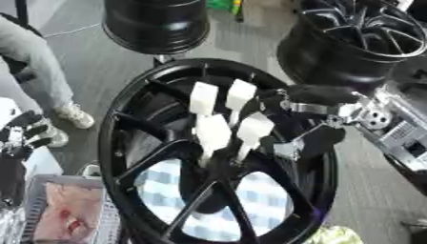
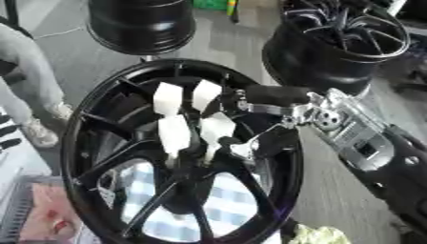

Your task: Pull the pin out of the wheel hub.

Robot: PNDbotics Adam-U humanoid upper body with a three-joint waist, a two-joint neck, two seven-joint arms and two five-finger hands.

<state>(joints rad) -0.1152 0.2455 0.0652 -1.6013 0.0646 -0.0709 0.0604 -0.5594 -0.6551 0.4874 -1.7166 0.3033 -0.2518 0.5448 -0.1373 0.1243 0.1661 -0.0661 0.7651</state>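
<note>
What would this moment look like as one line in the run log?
stage: reaching | right robot hand: at wheel hub, beside white pins, none visibly gripped | left robot hand: idle at left edge, open | pins: four in hub

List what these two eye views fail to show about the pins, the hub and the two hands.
- Pin shafts: the white pins enter the wheel hub, but dark spokes and blur hide how deep they sit.
- Right hand: black against the black wheel; whether it touches a pin cannot be told.
- Left hand: cut off by the left edge in both views; only part of it shows.
- Wheel's lower rim: cut off by the bottom edge.
</note>
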